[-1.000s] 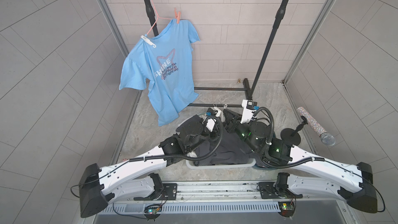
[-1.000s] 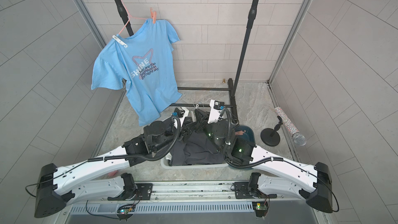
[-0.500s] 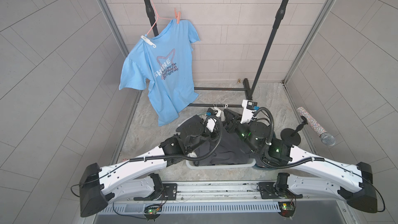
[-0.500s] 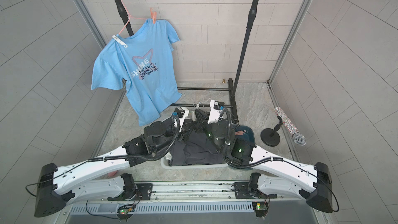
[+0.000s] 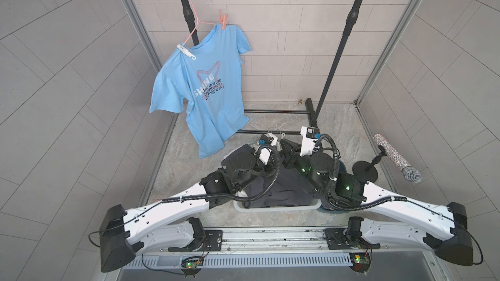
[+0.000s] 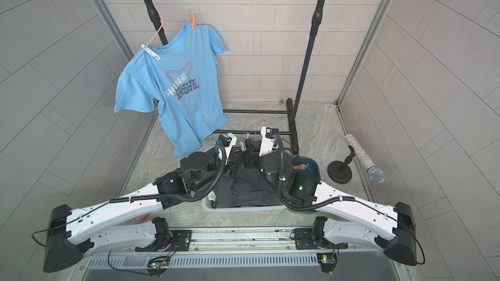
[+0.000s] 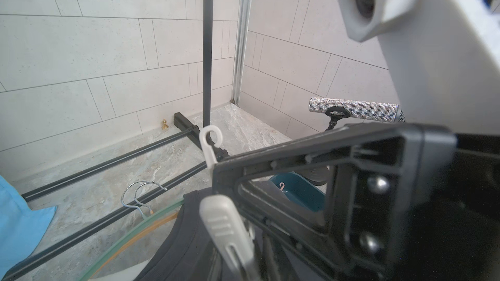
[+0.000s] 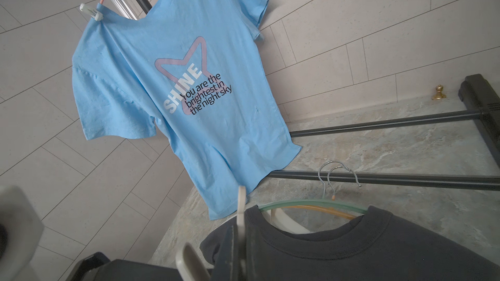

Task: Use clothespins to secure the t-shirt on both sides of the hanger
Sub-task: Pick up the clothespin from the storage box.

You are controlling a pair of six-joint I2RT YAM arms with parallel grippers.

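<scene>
Our right gripper is clenched on the grey-white peg by the dark shirt's collar, and we cannot tell whether the left gripper grips anything; we judge the peg's mouth should go over cloth and green hanger together. The left wrist view shows a coral peg in the teal dish, which the right wrist view lacks; that one shows the blue shirt's white peg.

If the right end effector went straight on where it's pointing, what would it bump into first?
Probably the dark t-shirt on the green hanger, which lies just ahead of the white clothespin it holds. Depth is hard to judge.
</scene>
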